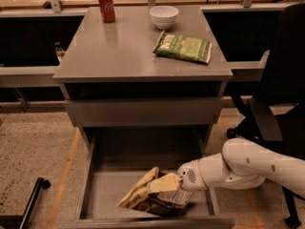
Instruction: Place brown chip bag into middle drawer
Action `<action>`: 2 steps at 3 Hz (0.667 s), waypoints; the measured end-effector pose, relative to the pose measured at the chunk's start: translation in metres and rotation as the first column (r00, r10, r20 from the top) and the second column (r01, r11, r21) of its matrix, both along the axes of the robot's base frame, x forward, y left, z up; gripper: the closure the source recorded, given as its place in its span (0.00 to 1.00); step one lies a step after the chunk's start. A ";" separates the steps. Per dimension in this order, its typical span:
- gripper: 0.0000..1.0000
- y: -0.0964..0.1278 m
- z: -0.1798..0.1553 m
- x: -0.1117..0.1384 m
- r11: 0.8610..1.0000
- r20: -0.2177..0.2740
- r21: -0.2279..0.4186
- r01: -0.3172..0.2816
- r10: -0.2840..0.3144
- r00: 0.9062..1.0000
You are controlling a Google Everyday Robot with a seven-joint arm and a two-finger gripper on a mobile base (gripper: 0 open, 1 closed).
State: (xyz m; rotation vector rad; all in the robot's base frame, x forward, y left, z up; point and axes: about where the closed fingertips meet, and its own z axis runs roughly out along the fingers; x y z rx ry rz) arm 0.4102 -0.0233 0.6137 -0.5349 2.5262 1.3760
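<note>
Where the grey metal drawer [106,189] juts past the front edge of the bench [128,51], the gripper [165,182] hangs inside. Its jaws are letting go of a crinkly brown-tan chip bag [142,202].

The middle drawer [106,187] is pulled open at 6 o'clock beneath the cabinet: wide, plain grey, with a flat floor and low side walls. The brown chip bag [143,200] lies inside it, toward 5 o'clock of the floor, near the front wall. It is crumpled, its tan-cream part at 9 o'clock and darker brown at 3 o'clock, its upper edge tilted up. My gripper [167,182] is letting go of that raised end at the bag's 1 o'clock.
</note>
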 end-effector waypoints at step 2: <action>0.00 0.001 -0.001 -0.001 1.000 -0.001 0.000 -0.005 0.005 1.000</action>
